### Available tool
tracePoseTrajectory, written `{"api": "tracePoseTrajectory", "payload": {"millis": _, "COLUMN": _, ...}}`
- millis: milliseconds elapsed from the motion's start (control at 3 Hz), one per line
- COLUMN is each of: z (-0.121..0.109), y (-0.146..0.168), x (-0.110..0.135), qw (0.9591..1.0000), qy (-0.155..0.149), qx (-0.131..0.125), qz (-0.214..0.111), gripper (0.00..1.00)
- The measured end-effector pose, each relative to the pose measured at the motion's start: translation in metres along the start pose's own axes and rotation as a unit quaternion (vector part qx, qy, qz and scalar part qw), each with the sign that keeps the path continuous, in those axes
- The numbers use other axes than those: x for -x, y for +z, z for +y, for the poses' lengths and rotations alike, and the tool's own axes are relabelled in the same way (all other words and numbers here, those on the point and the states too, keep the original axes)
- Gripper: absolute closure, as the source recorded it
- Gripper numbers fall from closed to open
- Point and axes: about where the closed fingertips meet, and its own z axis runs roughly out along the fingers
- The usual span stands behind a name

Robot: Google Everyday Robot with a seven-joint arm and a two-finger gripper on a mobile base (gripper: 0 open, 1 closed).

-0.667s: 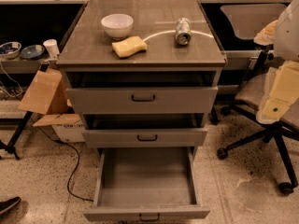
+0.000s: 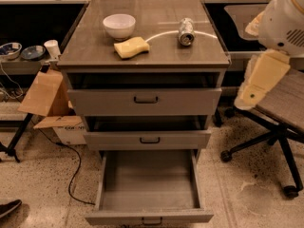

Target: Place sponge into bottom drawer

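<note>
The pale yellow sponge (image 2: 131, 47) lies on top of the grey cabinet, just in front of the white bowl (image 2: 119, 25). The bottom drawer (image 2: 148, 183) is pulled wide open and its inside shows nothing in it. My arm comes in from the upper right. Its cream end part, the gripper (image 2: 260, 80), hangs to the right of the cabinet, higher than the cabinet top. It is well away from the sponge and holds nothing that I can see.
A crushed silver can (image 2: 185, 31) lies on the cabinet top, right of the sponge. The two upper drawers (image 2: 145, 101) stand slightly open. An office chair (image 2: 280, 103) is at the right, a cardboard box (image 2: 45, 94) and a cable at the left.
My arm has moved a little to the left and up, closer to the cabinet's right side. The sponge, bowl, can and drawers have not moved.
</note>
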Motion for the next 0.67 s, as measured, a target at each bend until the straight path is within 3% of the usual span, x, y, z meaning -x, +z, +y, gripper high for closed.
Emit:
{"api": "tracePoseTrajectory", "payload": {"millis": 333, "z": -0.038, "y": 0.019, "x": 0.067, "qw": 0.9993, "qy": 0.017, "qx": -0.020, "qz": -0.027, "gripper": 0.00}}
{"api": "tracePoseTrajectory", "payload": {"millis": 667, "z": -0.096, "y": 0.044, "x": 0.144, "qw": 0.9988, "qy": -0.032, "qx": -0.035, "qz": -0.001, "gripper": 0.00}}
